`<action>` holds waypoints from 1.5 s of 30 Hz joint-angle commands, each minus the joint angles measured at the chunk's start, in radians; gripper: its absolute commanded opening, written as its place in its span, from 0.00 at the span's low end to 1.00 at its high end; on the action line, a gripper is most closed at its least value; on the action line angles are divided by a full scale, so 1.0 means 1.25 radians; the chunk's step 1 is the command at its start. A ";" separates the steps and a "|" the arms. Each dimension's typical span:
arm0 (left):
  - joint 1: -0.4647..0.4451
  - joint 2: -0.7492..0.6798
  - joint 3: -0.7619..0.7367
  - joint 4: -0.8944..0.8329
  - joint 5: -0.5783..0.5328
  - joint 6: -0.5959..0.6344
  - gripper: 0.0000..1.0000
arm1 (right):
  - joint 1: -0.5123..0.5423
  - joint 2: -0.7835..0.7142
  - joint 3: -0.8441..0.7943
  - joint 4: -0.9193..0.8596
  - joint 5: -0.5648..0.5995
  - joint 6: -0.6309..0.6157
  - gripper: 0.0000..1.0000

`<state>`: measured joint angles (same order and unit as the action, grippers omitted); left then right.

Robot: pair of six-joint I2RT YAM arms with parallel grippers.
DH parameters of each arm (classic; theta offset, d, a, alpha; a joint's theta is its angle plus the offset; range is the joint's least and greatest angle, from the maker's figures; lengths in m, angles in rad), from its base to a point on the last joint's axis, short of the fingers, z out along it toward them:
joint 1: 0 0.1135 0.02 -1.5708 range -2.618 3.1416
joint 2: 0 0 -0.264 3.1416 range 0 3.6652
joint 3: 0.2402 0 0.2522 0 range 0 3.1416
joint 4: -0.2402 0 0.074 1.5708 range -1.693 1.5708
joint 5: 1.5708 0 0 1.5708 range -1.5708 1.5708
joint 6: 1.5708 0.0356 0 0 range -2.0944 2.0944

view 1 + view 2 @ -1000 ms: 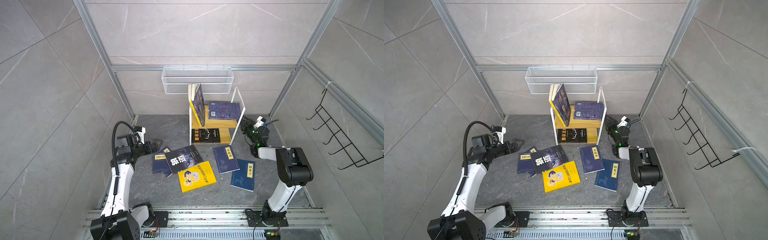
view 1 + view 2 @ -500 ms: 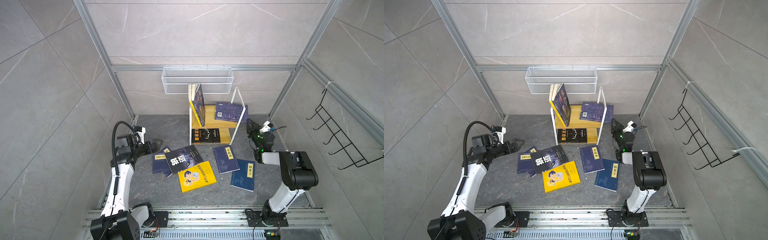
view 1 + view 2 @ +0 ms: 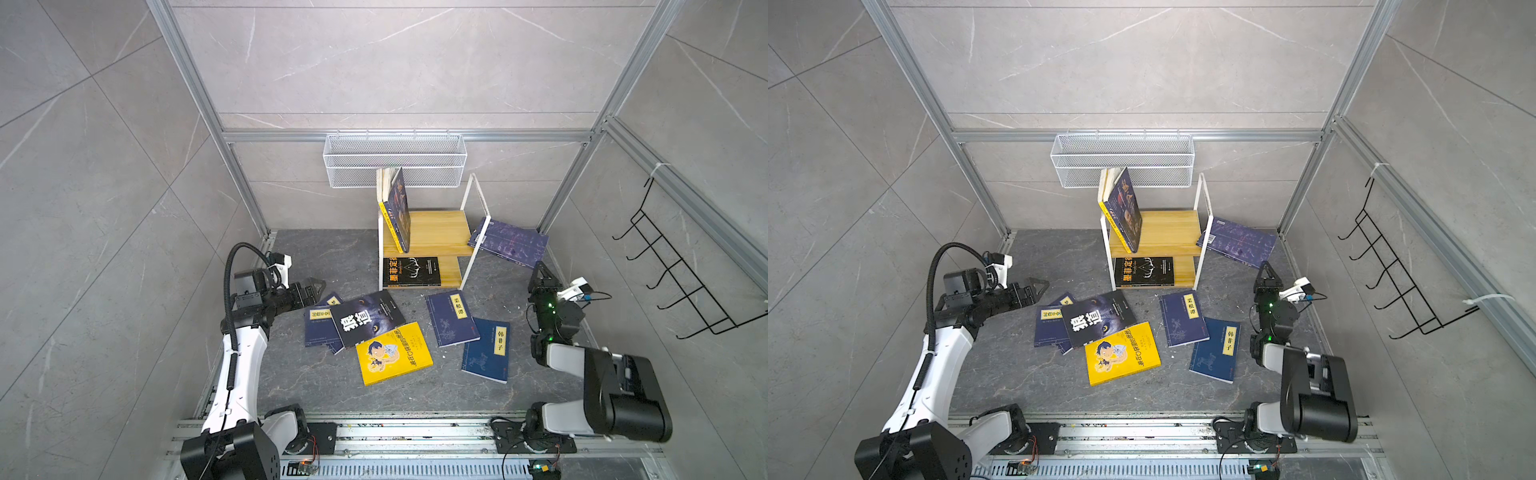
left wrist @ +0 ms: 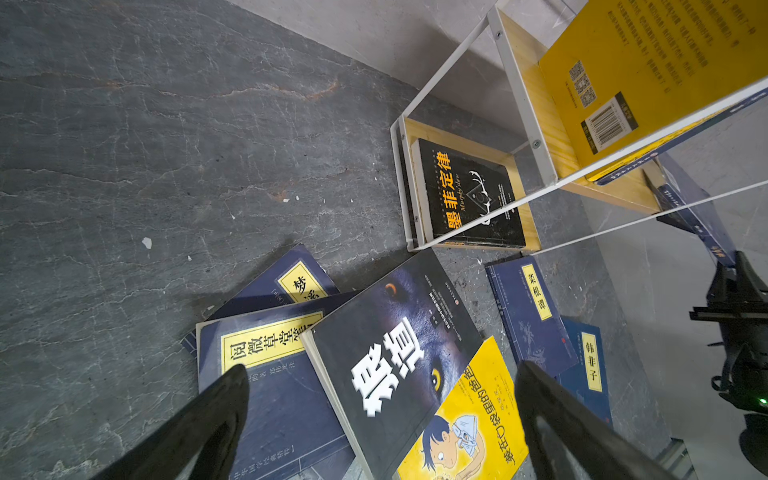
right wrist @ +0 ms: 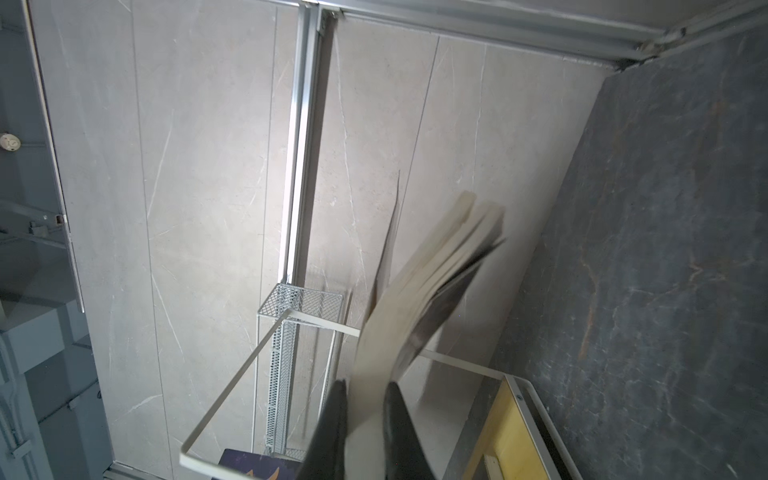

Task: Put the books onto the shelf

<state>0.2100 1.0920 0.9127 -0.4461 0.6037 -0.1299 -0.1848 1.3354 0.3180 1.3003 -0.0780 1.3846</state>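
The shelf (image 3: 436,232) stands at the back, with a yellow book and a navy one leaning upright on its upper board and a black book (image 3: 411,272) flat on the lower one. My right gripper (image 3: 541,272) is shut on the edge of a navy book (image 3: 509,247) that hangs tilted beyond the shelf's right frame. In the right wrist view its cream pages (image 5: 415,299) run blurred from between the fingers (image 5: 336,415). On the floor lie several books: a navy pile (image 3: 320,332), a black one (image 3: 365,318), a yellow one (image 3: 392,353) and two blue ones (image 3: 451,318). My left gripper (image 4: 382,386) hovers open over the pile's left end.
A white mesh basket (image 3: 395,160) hangs on the back wall just above the shelf. A black hook rack (image 3: 673,282) is fixed to the right wall. Aluminium posts stand in the back corners.
The right gripper has drawn back to the right, and the navy book has slid off the upper board to hang outside the frame. The left arm has not moved.
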 commanded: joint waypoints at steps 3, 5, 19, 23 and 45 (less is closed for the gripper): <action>-0.004 0.007 0.109 -0.079 -0.019 0.075 1.00 | 0.002 -0.270 -0.044 -0.210 0.007 -0.111 0.00; -0.014 0.008 0.144 -0.113 -0.036 0.105 1.00 | 0.002 -0.406 -0.038 -0.370 0.007 -0.162 0.00; -0.145 0.063 0.397 -0.284 -0.005 0.319 1.00 | 0.002 -0.796 0.290 -1.328 -0.012 -0.457 0.00; -0.268 0.085 0.462 -0.325 -0.092 0.383 1.00 | 0.002 -0.752 0.380 -1.421 -0.080 -0.460 0.00; -0.646 0.249 0.583 -0.341 -0.171 0.396 1.00 | 0.142 -0.429 0.737 -1.524 -0.170 -0.399 0.00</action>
<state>-0.5674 1.4033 1.5818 -0.8616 0.4389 0.3138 -0.0673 0.7597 1.1633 -0.6418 -0.3603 0.8474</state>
